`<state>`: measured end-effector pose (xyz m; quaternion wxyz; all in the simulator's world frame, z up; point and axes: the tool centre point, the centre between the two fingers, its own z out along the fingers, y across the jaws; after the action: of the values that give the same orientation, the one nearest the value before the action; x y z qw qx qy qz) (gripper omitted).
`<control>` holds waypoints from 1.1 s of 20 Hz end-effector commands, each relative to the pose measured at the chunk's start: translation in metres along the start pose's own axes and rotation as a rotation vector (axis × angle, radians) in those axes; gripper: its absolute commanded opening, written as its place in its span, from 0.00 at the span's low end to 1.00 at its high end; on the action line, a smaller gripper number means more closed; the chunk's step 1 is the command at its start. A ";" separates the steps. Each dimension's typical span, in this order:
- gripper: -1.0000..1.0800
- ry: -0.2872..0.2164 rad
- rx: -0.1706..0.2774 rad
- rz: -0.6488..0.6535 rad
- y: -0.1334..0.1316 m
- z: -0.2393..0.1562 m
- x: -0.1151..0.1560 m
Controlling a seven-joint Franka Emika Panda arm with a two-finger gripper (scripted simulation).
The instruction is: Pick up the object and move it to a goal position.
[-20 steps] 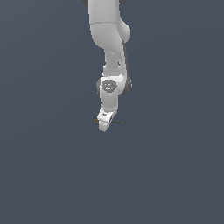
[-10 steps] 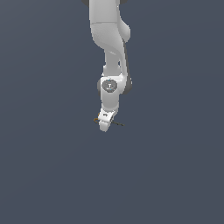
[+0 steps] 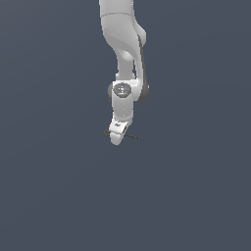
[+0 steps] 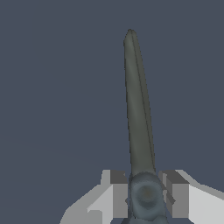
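The object is a very thin dark stick (image 3: 133,138) with an orange-brown tip on the exterior view's left. It lies crosswise through my white gripper (image 3: 116,138) and sticks out on both sides. In the wrist view it shows as a long, tapered dark grey-green shaft (image 4: 138,109) running away from the camera. Its middle sits between my two fingers (image 4: 118,192). My gripper (image 4: 146,192) is shut on it, with both fingers against its sides.
The white arm (image 3: 125,59) comes down from the top of the exterior view. Around it there is only a plain dark grey-blue surface (image 3: 59,186). No other objects, containers or goal marker show in either view.
The arm and gripper have moved slightly upward in the exterior view. The stick has risen with them and stays crosswise in the fingers.
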<state>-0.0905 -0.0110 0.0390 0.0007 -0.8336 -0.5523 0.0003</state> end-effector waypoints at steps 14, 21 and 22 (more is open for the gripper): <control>0.00 0.002 0.000 0.000 0.020 -0.140 0.003; 0.00 0.003 0.000 0.001 0.030 -0.212 0.005; 0.00 0.003 0.000 0.001 0.032 -0.222 0.005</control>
<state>-0.0606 -0.0182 0.2450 0.0014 -0.8339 -0.5519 -0.0009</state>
